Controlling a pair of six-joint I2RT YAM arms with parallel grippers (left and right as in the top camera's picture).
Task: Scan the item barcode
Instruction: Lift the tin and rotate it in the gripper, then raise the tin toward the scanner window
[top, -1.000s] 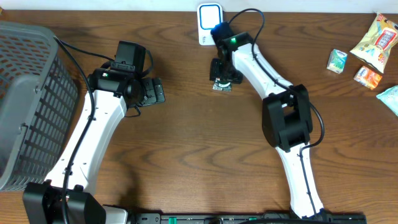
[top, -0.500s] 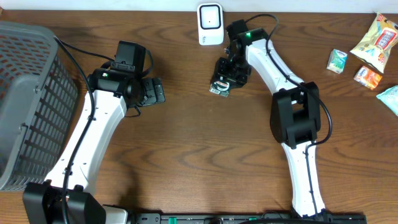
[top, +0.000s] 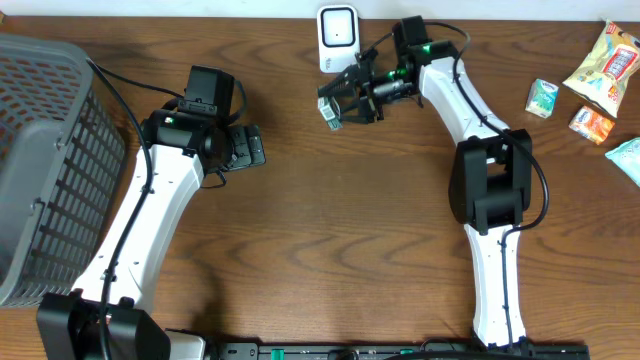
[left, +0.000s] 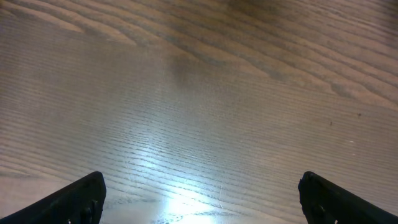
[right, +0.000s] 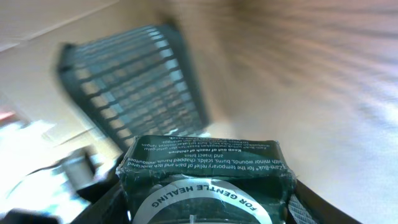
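Note:
The item is a dark green box (top: 330, 110) with white print, held off the table just below and in front of the white barcode scanner (top: 338, 38) at the table's back edge. My right gripper (top: 342, 100) is shut on the box and lies sideways, pointing left. In the right wrist view the box (right: 205, 177) fills the space between the fingers, its printed face toward the camera. My left gripper (top: 246, 147) hovers left of centre, open. Only bare wood shows between its fingertips (left: 81, 199) in the left wrist view.
A grey mesh basket (top: 50, 150) stands at the left edge, also seen blurred as the basket (right: 137, 81) in the right wrist view. Several snack packets (top: 605, 65) and a small green-white carton (top: 543, 97) lie at the far right.
The right arm has swung its wrist over sideways and carried the box up and to the left, closer to the scanner. The left arm has not moved.

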